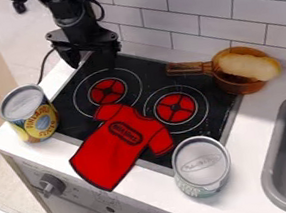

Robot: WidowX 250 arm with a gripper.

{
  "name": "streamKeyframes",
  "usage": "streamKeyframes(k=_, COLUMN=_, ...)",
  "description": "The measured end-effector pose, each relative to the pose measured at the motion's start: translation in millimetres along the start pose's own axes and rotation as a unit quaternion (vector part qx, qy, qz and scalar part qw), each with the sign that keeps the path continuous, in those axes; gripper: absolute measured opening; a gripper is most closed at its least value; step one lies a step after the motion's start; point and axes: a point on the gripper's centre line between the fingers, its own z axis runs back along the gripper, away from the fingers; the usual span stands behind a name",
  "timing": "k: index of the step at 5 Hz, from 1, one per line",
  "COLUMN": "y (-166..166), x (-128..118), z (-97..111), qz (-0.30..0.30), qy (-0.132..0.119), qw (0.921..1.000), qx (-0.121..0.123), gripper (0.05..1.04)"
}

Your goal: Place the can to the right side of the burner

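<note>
My gripper (90, 61) hangs at the upper left, over the back left corner of the black stovetop (72, 107), its two fingers spread with nothing visible between them. One can (37, 123), with a yellow and blue pineapple label, stands upright on the white counter left of the stovetop. Another can (200, 173), silver-topped with a pale green label, is upright at the stovetop's front right corner. Two red-centred burners show: the left burner (108, 90) and the right burner (175, 108).
A red shirt-shaped cloth (115, 148) lies across the stovetop's front edge. At the back right, an amber pan (234, 82) holds a bread-like item (247, 66), its handle over the stovetop. The grey sink (280, 159) is at the right edge, and a tiled wall (227, 20) rises behind.
</note>
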Motion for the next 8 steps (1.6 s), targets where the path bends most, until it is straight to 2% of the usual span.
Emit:
streamKeyframes(k=1, y=-1.2, x=-8.5, z=-8.0, qz=0.003, qy=0.02, qw=0.9998, qx=-0.003, gripper=0.999)
streamKeyframes(k=2, y=-11.8, x=-21.8, z=-2.0, qz=0.011, qy=0.064, qw=0.9977, qx=-0.019, gripper=0.999)
streamKeyframes(k=3, y=-19.9, x=-25.2, z=26.5, qz=0.002, qy=0.061, qw=0.9972, qx=-0.044, gripper=0.999)
streamKeyframes(k=4, y=-28.0, x=-38.2, z=47.8, qz=0.014, qy=0.072, qw=0.9958, qx=-0.054, gripper=0.999)
streamKeyframes(k=6, y=-77.8, x=-85.3, z=73.3, qz=-0.007, qy=0.131, qw=0.9885, qx=-0.075, gripper=0.999)
streamKeyframes(k=8, y=-113.2, x=-123.5, z=87.7, qz=-0.026, qy=0.179, qw=0.9795, qx=-0.089, gripper=0.999)
